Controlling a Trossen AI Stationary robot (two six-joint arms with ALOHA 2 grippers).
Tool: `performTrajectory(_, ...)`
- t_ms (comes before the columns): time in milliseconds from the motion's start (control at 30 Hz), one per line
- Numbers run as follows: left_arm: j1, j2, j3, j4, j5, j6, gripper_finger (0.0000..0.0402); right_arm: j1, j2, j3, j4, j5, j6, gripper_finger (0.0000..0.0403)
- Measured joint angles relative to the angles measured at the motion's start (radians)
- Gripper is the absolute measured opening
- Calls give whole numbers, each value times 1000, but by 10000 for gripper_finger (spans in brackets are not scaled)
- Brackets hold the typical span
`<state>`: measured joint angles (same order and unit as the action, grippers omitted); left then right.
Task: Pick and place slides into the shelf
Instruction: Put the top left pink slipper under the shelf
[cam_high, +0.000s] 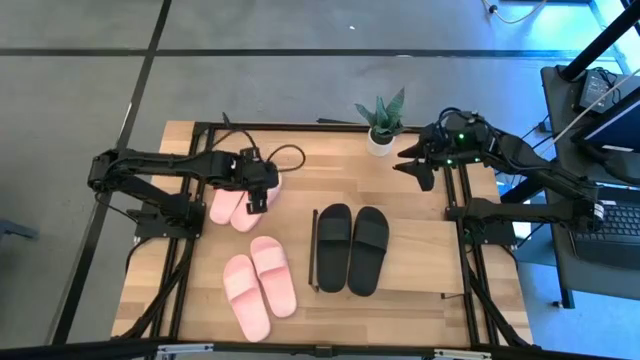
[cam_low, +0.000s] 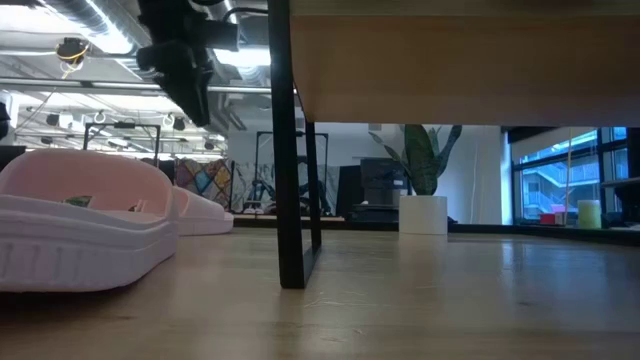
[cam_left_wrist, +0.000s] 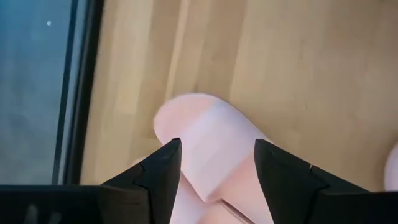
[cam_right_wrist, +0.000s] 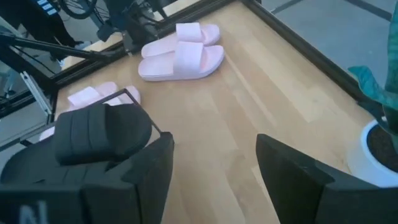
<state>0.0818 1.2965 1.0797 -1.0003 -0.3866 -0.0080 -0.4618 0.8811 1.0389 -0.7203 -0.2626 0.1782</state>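
A pale pink pair of slides lies soles down on the table at the left. My left gripper hangs open above it, pointing down; in the left wrist view its fingers stand over one pink slide without touching it. A second pink pair lies near the front edge. A black pair rests on the shelf's top board, beside its dark side frame. My right gripper stands open above the far right of the table, with nothing between its fingers.
A potted plant in a white pot stands at the far edge, close to my right gripper. From table height the shelf's board and black leg fill the middle. Bare wood lies right of the black slides.
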Motion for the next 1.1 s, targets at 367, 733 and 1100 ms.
performTrajectory(367, -88, 50, -121, 11, -84, -18, 194, -16, 0, 0, 46, 8, -127, 228)
performTrajectory(733, -144, 51, -292, 152, -253, -85, 194, -60, 0, 0, 46, 8, -150, 228)
performTrajectory(1100, -139, 51, -420, 411, -283, 65, 194, -93, 0, 0, 46, 8, -161, 228)
